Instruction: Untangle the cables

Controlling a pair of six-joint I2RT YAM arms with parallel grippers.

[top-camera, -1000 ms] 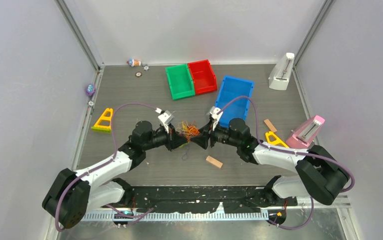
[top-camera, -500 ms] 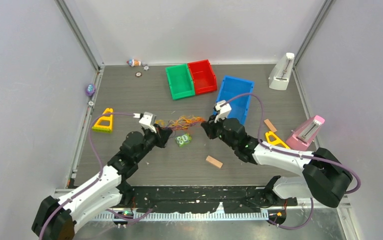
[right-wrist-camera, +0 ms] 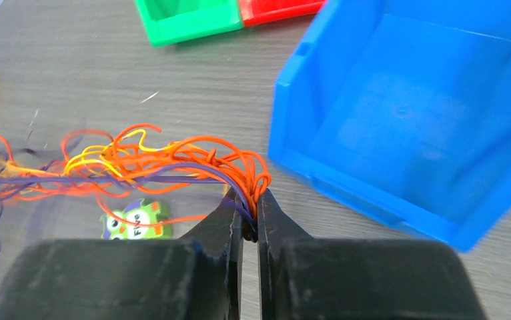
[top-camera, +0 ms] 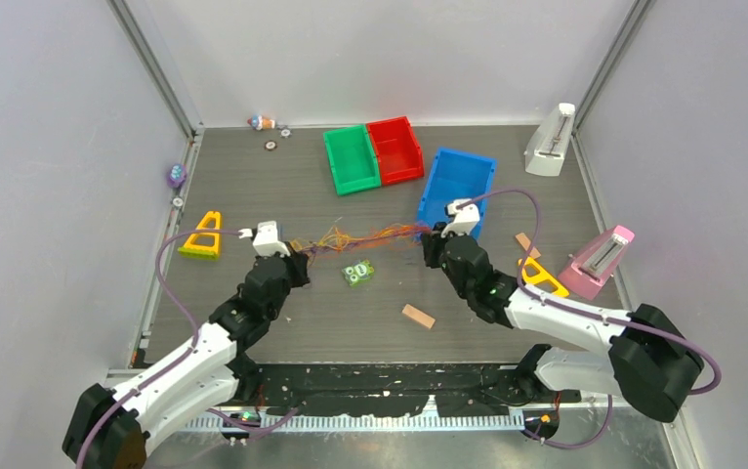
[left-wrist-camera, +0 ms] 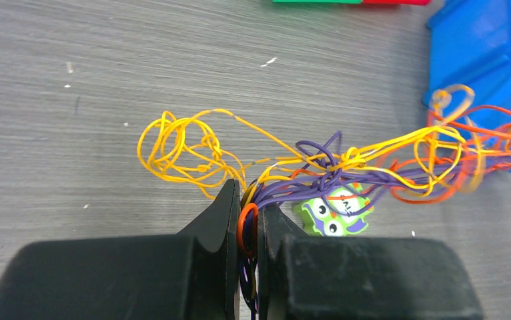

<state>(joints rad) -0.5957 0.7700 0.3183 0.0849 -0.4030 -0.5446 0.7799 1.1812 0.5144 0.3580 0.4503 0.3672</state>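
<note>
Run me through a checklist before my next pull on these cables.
1. Grip of the left tool on the cables: ok, strands are pinched between its fingers.
2. Grip of the right tool on the cables: ok, orange and purple strands are pinched.
3. Colours separated: not ok, orange, yellow and purple strands cross in a knot between the tools.
4. Whether the green owl toy is free of the strands: cannot tell, strands pass in front of it in the left wrist view.
5. Gap between the blue bin and the right tool: ok, apart but close beside it.
</note>
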